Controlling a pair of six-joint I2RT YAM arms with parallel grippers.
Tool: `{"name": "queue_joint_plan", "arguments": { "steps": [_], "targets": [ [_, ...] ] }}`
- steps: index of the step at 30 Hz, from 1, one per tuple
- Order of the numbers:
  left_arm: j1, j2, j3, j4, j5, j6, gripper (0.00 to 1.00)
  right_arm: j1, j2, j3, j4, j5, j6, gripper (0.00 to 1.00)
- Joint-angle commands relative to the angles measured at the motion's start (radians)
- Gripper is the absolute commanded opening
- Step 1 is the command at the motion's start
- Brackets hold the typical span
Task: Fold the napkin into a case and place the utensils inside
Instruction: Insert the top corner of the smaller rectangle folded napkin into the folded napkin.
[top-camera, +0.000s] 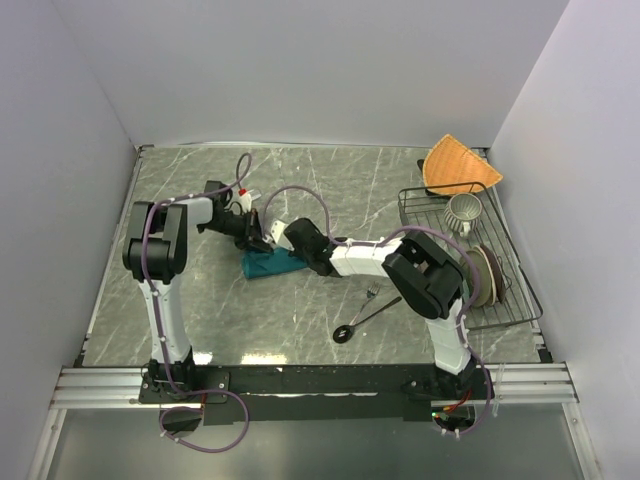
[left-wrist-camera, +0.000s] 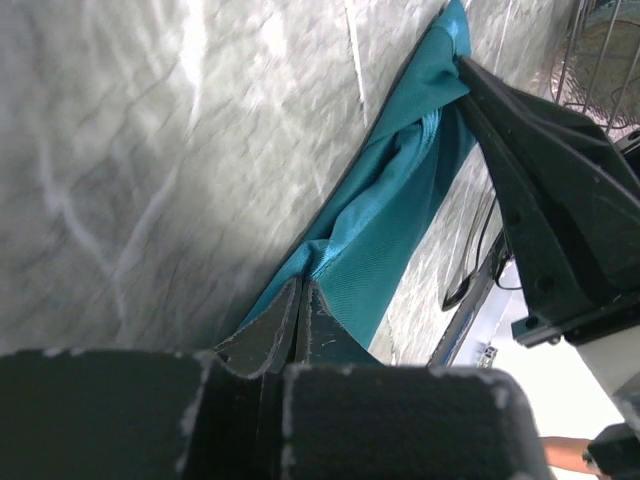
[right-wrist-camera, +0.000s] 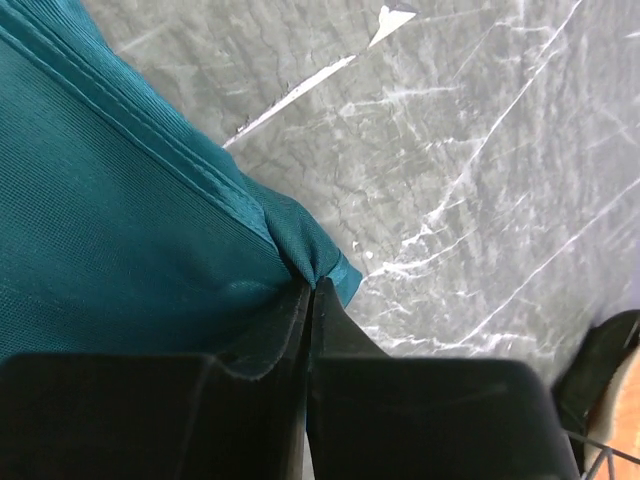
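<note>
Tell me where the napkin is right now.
In the top view the napkin sits bunched left of centre, pinched by the left hand and right hand, up-left of the spoon.

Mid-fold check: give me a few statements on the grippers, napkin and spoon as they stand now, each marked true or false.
1. The left gripper is shut on the napkin. True.
2. The right gripper hangs open above the napkin. False: it is shut on a corner of it.
3. The spoon lies inside the napkin. False: it lies bare on the table, apart from the napkin.
4. The cup sits in the wire rack. True.
</note>
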Motion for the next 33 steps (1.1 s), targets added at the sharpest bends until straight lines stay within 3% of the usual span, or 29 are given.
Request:
{"name": "queue_joint_plan", "arguments": {
  "steps": [1, 4, 8, 11, 23, 33],
  "targets": [
    [0.044, -0.025, -0.054, -0.052, -0.144, 0.097, 0.03, -0.003, 0.026, -0.021, 0.034, 0.082, -0.036, 0.00],
    [0.045, -0.053, -0.067, -0.052, -0.110, 0.115, 0.10, 0.005, 0.025, -0.030, 0.056, 0.085, -0.053, 0.00],
    [0.050, -0.116, -0.084, -0.039, -0.044, 0.123, 0.34, 0.020, 0.029, -0.034, 0.076, 0.099, -0.071, 0.00],
    [0.079, -0.194, -0.094, 0.004, 0.005, 0.091, 0.36, 0.022, 0.029, -0.037, 0.077, 0.102, -0.077, 0.00],
    [0.053, -0.246, -0.137, 0.045, 0.045, -0.075, 0.11, 0.023, 0.025, -0.027, 0.054, 0.100, -0.051, 0.00],
    [-0.010, -0.137, -0.105, 0.091, -0.016, -0.130, 0.01, 0.022, 0.019, -0.008, 0.031, 0.096, -0.016, 0.00]
  ]
}}
